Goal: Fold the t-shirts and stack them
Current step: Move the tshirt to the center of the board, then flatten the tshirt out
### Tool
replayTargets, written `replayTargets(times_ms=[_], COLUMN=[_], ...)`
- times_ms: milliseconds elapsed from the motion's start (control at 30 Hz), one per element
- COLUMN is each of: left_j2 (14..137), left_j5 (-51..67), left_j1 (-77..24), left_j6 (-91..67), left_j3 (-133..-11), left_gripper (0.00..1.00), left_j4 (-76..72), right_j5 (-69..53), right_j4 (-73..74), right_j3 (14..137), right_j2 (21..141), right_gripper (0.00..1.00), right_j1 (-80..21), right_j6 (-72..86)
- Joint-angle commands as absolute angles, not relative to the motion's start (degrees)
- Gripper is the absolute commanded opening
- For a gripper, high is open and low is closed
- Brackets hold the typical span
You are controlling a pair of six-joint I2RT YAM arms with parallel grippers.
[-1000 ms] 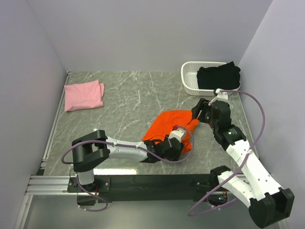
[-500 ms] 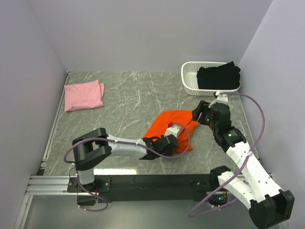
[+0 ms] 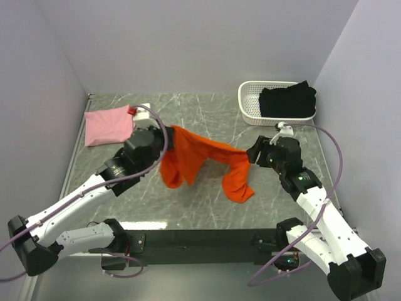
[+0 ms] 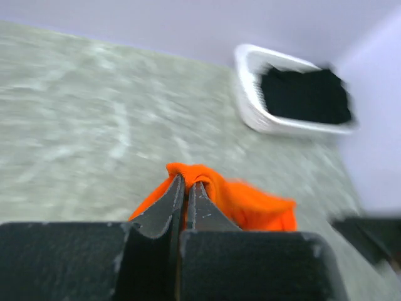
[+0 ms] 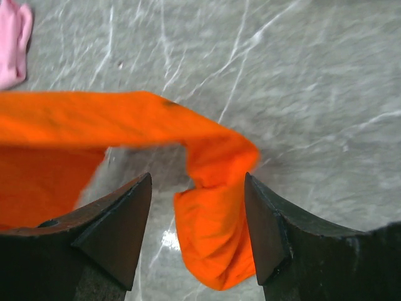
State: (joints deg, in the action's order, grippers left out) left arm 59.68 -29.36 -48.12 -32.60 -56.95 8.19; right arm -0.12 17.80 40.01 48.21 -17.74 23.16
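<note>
Hanging from the left gripper [image 3: 166, 134], whose jaws are pinched tight on a fold of cloth, the orange t-shirt [image 3: 194, 157] spans the middle of the table [image 3: 207, 116] and droops at its right end. The right gripper [image 3: 254, 152] stands just right of that end, jaws spread wide, holding nothing. The pink t-shirt [image 3: 109, 125] lies folded far left; the black t-shirt [image 3: 287, 100] sits in the white basket [image 3: 249, 105] far right.

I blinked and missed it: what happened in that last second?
The left hand closed on the orange t-shirt and swung it up toward the far left, so it now hangs stretched out. The right hand stayed open beside it. The pink t-shirt and the black t-shirt in the basket did not move.
</note>
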Motion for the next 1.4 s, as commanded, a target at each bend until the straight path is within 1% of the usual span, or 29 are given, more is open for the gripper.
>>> replayTargets(times_ms=[0,33,67,100,133,167,200,267,300,333,433,533,567,767,867,1033,1100,1233,1367], left_j2=[62.1,63.7,64.8,65.9,68.0,68.7,69.4,69.9,69.4,68.5,67.4,66.5,65.8,60.3,59.6,58.7,59.4,58.5,58.6], left_j5=[-29.1,-29.0,-29.3,-30.3,-30.9,-31.5,-32.2,-32.1,-30.8,-27.3,-22.4,-18.4,-16.5,-18.2,-19.1,-14.2,-14.4,-20.4,-19.9], left_j1=[-39.7,-37.8,-36.2,-33.3,-31.9,-30.9,-29.7,-29.7,-29.7,-29.7,-29.8,-30.1,-30.4,-35.5,-38.1,-38.8,-39.6,-45.9,-46.8], left_j6=[-31.0,-31.3,-32.2,-32.3,-32.3,-32.5,-32.5,-32.4,-32.3,-32.4,-33.7,-35.9,-37.1,-43.6,-45.9,-47.3,-48.6,-51.1,-51.9], left_j3=[-51.1,-50.3,-49.7,-48.7,-48.5,-48.3,-48.4,-48.5,-47.6,-47.1,-44.0,-39.9,-37.3,-30.1,-29.2,-26.3,-26.1,-27.0,-26.5], left_gripper=[0.01,0.05,0.13,0.32,0.41,0.56,0.61,0.69,0.7,0.71,0.7,0.66,0.63,0.59,0.58,0.54,0.52,0.52,0.53], left_j4=[11.7,12.0,12.3,12.5,12.7,13.2,13.4,12.8,12.0,11.3,9.8,11.1,11.2,15.4,18.4,14.2,13.9,15.5,14.8], right_j5=[-5.8,-6.1,-6.4,-6.5,-6.5,-6.5,-6.4,-6.0,-5.6,-5.1,-3.9,-3.3,-2.7,-1.1,-1.1,-1.1,-0.7,-0.2,-0.4], right_j4=[14.3,13.6,12.7,12.3,12.0,11.6,11.3,10.6,10.3,10.0,8.7,8.0,8.0,7.4,6.2,5.7,6.1,6.2,6.1], right_j3=[37.0,36.4,36.0,35.6,35.6,35.5,35.6,35.4,35.2,35.2,34.9,35.1,35.2,36.4,36.6,37.3,37.4,37.0,37.0], right_j2=[49.3,50.6,51.3,52.2,53.9,54.7,55.6,58.2,59.0,60.5,62.7,63.9,64.4,68.5,70.7,72.2,72.2,71.9,73.1], right_gripper=[0.67,0.67,0.67,0.67,0.67,0.67,0.67,0.67,0.67,0.67,0.66,0.66,0.66,0.66,0.66,0.66,0.66,0.66,0.66], right_j1=[-19.8,-20.3,-21.0,-22.5,-23.6,-24.6,-25.7,-29.2,-30.5,-32.5,-35.4,-38.7,-40.1,-43.2,-44.0,-44.8,-45.2,-45.3,-45.3], right_j6=[24.3,25.0,25.4,25.6,26.0,26.2,26.4,26.7,27.0,27.7,29.3,30.4,30.5,31.3,31.8,32.0,31.8,31.7,31.7])
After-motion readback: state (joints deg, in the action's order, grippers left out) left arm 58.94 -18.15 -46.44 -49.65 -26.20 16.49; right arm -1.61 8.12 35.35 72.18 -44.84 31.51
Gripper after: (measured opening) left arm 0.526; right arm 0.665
